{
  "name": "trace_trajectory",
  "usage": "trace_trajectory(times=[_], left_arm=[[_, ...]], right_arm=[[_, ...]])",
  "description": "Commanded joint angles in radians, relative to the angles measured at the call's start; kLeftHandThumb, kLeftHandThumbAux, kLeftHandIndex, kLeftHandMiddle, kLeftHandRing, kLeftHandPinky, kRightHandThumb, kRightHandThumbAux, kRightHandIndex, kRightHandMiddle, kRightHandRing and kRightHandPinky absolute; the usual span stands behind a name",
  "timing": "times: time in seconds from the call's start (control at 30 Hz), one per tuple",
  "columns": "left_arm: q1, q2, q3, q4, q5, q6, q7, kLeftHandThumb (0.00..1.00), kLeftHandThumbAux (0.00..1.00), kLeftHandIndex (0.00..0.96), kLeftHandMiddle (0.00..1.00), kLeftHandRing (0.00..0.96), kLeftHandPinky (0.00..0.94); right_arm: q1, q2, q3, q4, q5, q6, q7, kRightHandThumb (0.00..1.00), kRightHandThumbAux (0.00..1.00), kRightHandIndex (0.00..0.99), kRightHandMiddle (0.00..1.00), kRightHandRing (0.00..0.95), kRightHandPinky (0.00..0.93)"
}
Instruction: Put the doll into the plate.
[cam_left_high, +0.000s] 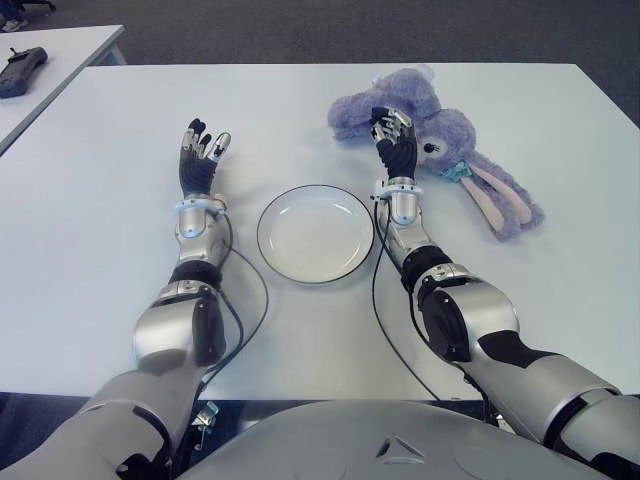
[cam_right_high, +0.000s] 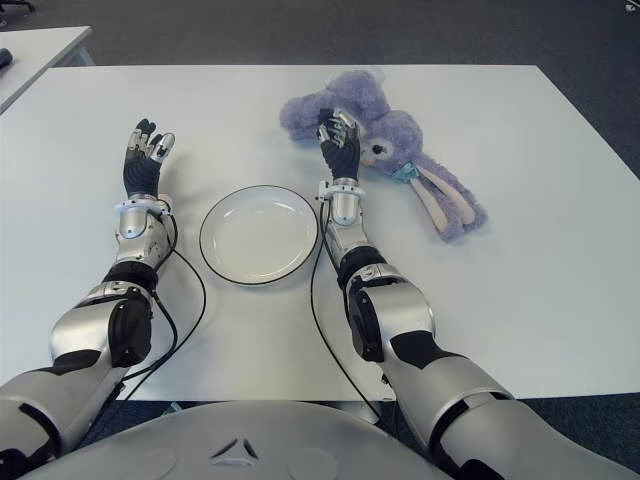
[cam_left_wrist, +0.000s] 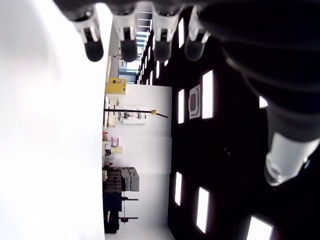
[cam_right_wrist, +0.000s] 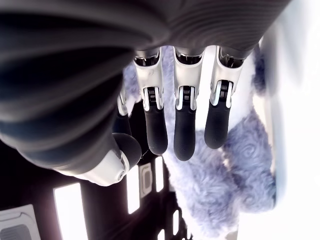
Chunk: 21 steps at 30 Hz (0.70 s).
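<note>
Nearest us sits the empty round white plate (cam_left_high: 315, 233); our right hand (cam_left_high: 394, 143), fingers apart, should close around the fluffy purple plush doll (cam_left_high: 440, 140); left hand (cam_left_high: 200, 160) idles open beside the plate.

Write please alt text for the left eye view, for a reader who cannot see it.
The right hand, fingers open, reaches over a purple plush doll lying on the white table. An empty white plate sits between both arms; the left hand is open, left of it.

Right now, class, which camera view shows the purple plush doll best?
The right eye view: the whole purple plush doll lies unclipped behind the right hand. The left eye view shows much the same; the right wrist view only fur; the left wrist view nothing.
</note>
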Motion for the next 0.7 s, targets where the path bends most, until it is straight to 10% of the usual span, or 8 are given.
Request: trace_trajectory(times=[0.03,0.7], left_arm=[[0.292,-0.145,0.009,0.145,-0.025,0.000,-0.003,0.000,0.585,0.004,0.034,0.016,0.012],[0.287,-0.146,0.015,0.145,-0.031,0.010,-0.007,0.000,0.616,0.007,0.038,0.017,0.013]], right_arm=[[-0.092,0.017,0.007,0.018,-0.004,-0.028,-0.014,0.668,0.743,0.396,0.305,0.314,0.324],[-0.189,-0.017,0.001,0.035,-0.001,0.016,-0.022,0.672,0.741,0.396,0.296,0.295,0.285]])
